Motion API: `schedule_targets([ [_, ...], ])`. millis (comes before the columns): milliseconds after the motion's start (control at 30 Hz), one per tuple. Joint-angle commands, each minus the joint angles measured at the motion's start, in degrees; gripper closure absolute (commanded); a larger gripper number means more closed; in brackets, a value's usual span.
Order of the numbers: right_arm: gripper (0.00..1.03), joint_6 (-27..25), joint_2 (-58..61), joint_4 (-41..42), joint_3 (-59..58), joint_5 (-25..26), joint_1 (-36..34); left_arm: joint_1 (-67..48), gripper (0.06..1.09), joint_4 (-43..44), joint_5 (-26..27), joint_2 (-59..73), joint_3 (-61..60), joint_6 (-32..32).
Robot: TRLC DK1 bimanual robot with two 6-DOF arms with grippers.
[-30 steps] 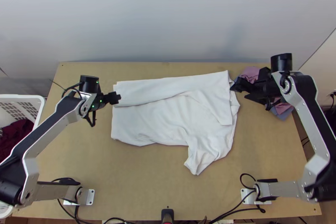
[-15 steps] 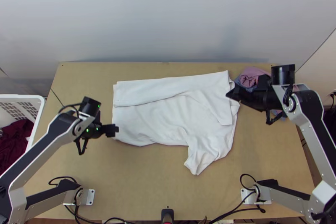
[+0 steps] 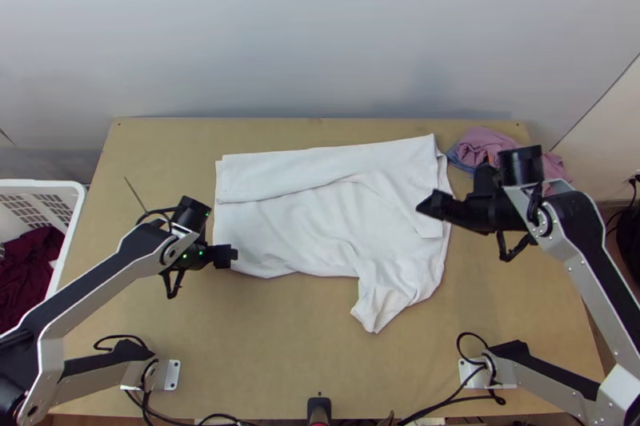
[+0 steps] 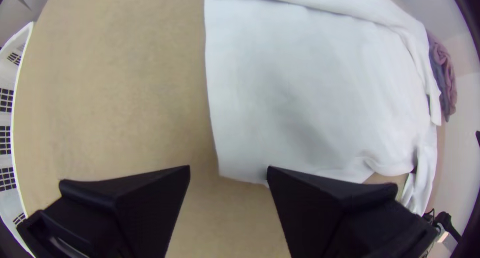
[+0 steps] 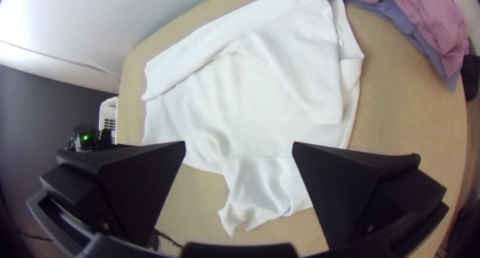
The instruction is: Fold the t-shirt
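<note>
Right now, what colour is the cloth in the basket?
Dark red cloth, seen best in top view.

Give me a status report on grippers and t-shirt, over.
Left gripper open at the t-shirt's near-left corner. Right gripper open by its right side. Shirt's far strip folded over, near-right part jutting out. Pink and blue cloths close by, far right.

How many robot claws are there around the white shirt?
2. The left gripper is at the near left corner of the white shirt; the right gripper is at the shirt's right side, near the pink and grey-blue cloth.
</note>
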Motion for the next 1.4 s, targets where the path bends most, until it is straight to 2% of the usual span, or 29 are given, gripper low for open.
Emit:
schedule_targets([
  [0,0.04,-0.1,-0.3,-2.3,-3.0,-3.5,4.1,-0.7,0.54,4.6,-0.2,4.0,-0.8,-1.7],
  [133,0.04,-0.5,0.4,-3.9,-6.3,-5.4,7.8,-0.7,0.82,8.2,-2.0,4.2,-1.3,-1.9],
  [233,0.04,-0.6,0.7,-4.1,-8.3,-5.4,10.1,-0.4,0.90,9.4,-2.5,5.1,-1.5,-1.7],
  [333,0.04,-0.7,0.9,-4.2,-9.0,-5.4,11.7,-0.3,1.05,9.7,-4.0,5.2,-1.3,-1.2],
  [733,0.04,-2.9,2.4,-4.9,-15.6,-5.4,23.4,0.2,1.05,5.5,-4.9,3.7,6.7,-0.6],
  [967,0.04,-3.1,6.9,3.7,-21.1,2.1,30.4,0.2,1.05,4.2,-5.2,4.2,10.3,-0.8],
  [1200,0.07,-2.5,10.7,10.0,-23.0,2.6,32.6,0.3,1.05,3.6,-5.3,4.9,10.2,-0.8],
  [1300,0.18,-2.5,12.0,11.8,-22.5,2.8,33.7,0.3,1.05,3.6,-5.4,5.7,10.3,-0.9],
  [1367,0.31,-2.6,12.9,12.5,-21.9,3.3,33.8,0.2,1.05,3.6,-5.4,6.3,10.6,-0.9],
])
